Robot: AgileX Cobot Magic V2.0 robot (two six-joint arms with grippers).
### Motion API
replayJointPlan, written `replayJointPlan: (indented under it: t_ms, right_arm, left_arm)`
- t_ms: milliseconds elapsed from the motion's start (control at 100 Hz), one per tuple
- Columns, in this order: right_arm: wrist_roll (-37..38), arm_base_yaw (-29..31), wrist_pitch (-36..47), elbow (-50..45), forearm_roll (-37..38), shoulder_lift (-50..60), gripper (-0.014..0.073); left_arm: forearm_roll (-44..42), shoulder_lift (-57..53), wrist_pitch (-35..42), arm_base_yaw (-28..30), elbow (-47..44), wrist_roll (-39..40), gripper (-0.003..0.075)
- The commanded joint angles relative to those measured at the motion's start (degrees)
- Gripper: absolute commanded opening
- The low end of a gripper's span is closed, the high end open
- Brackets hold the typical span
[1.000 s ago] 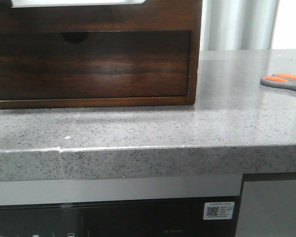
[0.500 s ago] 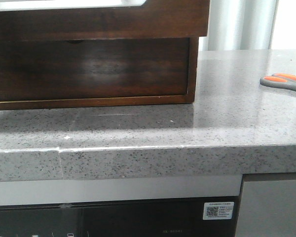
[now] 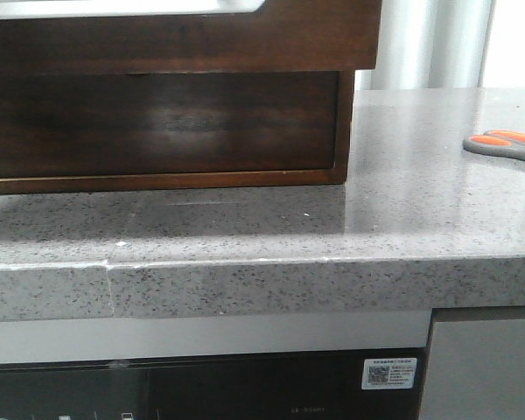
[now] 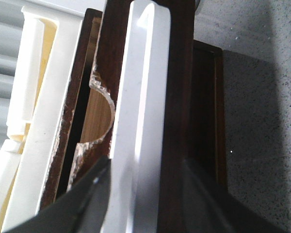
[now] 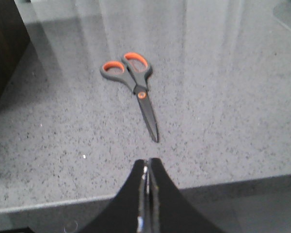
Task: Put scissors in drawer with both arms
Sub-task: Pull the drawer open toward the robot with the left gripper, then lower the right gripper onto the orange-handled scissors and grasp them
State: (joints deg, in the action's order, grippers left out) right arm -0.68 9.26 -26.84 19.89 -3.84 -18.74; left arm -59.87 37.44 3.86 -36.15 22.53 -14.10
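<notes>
The scissors (image 5: 136, 87) have grey handles with orange insets. They lie flat on the speckled counter, blades toward my right gripper (image 5: 149, 162), which is shut, empty and a short way from the tips, over the counter's edge. In the front view only the scissors' handles (image 3: 505, 145) show, at the far right. The drawer (image 3: 184, 44) is the dark brown upper front and juts out over the lower panel. My left gripper (image 4: 146, 165) straddles the drawer front (image 4: 177, 97) and its pale glossy top strip, one finger on each side. The half-round notch (image 4: 101, 116) is beside it.
The brown cabinet's lower panel (image 3: 157, 122) stands on the grey counter (image 3: 402, 219) at the left. White plastic organisers (image 4: 29, 97) sit behind the drawer. The counter's front edge (image 3: 262, 284) runs above a dark appliance. Neither arm shows in the front view.
The upper drawer front has slid out toward me and now hides the notch in the lower panel seen earlier. The scissors have not moved.
</notes>
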Motion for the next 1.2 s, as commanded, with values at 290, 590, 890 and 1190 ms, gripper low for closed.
replayJointPlan:
  t_ms: [290,590,890,1190]
  right_arm:
    - [-1.43,-2.67,-0.42,11.2,0.11,-16.84,0.0131]
    - [-2.24,-2.67,-14.44,34.06,0.48,-45.04,0.0261]
    - [-6.65,-2.67,-26.33,57.07,0.48,-67.68,0.0261]
    - [-7.92,-2.67,-27.34,62.45,0.9,-75.45,0.0261]
  left_arm:
    - [17.88,-6.42,8.77,-0.46,1.56,0.93,0.0358]
    - [27.06,-15.31,9.65,-0.46,1.56,0.93,0.0358]
    - [28.73,-17.46,8.81,-0.46,1.56,0.93,0.0358]
    - [28.73,-17.46,8.57,-0.46,1.56,0.93,0.0358]
